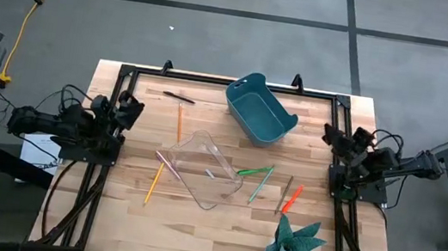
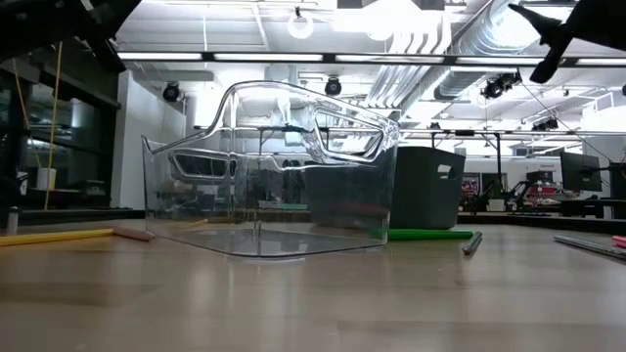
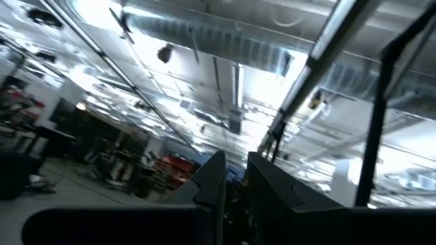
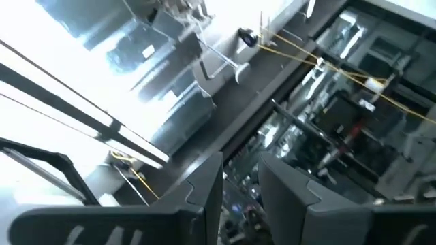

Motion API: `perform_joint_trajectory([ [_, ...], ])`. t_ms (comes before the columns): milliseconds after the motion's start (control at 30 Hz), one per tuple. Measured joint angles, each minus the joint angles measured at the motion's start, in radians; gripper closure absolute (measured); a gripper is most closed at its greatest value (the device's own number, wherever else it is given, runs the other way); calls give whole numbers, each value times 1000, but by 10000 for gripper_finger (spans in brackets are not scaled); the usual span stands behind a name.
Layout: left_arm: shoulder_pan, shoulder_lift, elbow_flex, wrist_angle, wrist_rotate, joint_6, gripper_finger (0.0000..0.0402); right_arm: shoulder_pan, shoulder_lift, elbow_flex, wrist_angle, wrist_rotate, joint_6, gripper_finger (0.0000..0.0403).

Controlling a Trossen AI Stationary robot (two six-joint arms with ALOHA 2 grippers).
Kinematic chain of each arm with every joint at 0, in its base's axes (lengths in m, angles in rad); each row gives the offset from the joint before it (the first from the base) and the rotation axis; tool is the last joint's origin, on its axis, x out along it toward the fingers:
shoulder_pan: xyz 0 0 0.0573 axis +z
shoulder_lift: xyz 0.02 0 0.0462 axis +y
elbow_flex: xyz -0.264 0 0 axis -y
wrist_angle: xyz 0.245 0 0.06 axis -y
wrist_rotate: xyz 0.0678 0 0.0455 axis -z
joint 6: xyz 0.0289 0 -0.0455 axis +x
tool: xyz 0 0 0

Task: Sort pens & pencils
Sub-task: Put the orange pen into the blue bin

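Nearest the low camera is bare wood of the bench [image 2: 313, 303], and just beyond it a clear plastic bin [image 2: 269, 171] standing upright near the middle. From above, a teal bin [image 1: 259, 107] sits farther back, and a small potted plant [image 1: 291, 245] stands at the front edge on my right side.

Nothing looks sorted yet. The pencils [image 1: 153, 183] lie loose on the wood: one yellow-orange stick at the clear bin's left side, another [image 1: 179, 121] behind it. The pens [image 1: 254, 171] are scattered too: green ones just right of the clear bin, a red-orange one [image 1: 290, 199] with a dark one beside it, and a black one [image 1: 179, 97] near the back. A short pale stick shows within the clear bin's outline; I cannot tell whether it lies inside or beneath. The teal bin looks empty.

My left gripper [image 3: 235, 187] is moving over the bench's left side, raised and pointing at the ceiling, jaws narrow and holding nothing. My right gripper [image 4: 240, 190] moves at the right edge, likewise raised, jaws a little apart and empty. Every piece remains to be picked up.
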Motion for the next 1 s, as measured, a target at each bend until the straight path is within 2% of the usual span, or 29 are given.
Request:
perform_joint_trajectory([
  [133,0,0,0,48,-24,0,350,0,1,23,16,-10,-57,318],
  [233,0,0,0,139,-24,33,350,0,21,98,-9,-75,-129,318],
  [300,0,0,23,160,-7,79,350,0,57,173,-91,-82,-169,318],
  [367,0,0,73,113,12,130,351,0,107,267,-227,-65,-190,318],
  [467,0,15,188,-105,24,172,351,0,216,429,-487,-27,-166,318],
  [567,0,51,358,-409,33,174,351,0,352,590,-681,-12,-128,318],
  [667,0,118,548,-705,33,175,351,0,487,739,-765,-13,-156,318],
  [833,0,254,825,-1081,26,207,351,0,666,957,-856,-12,-325,318],
  [933,0,340,937,-1234,25,205,351,0,749,1080,-981,-11,-324,318],
  [1000,0,392,990,-1316,32,200,351,0,806,1165,-1142,-12,-281,318],
])
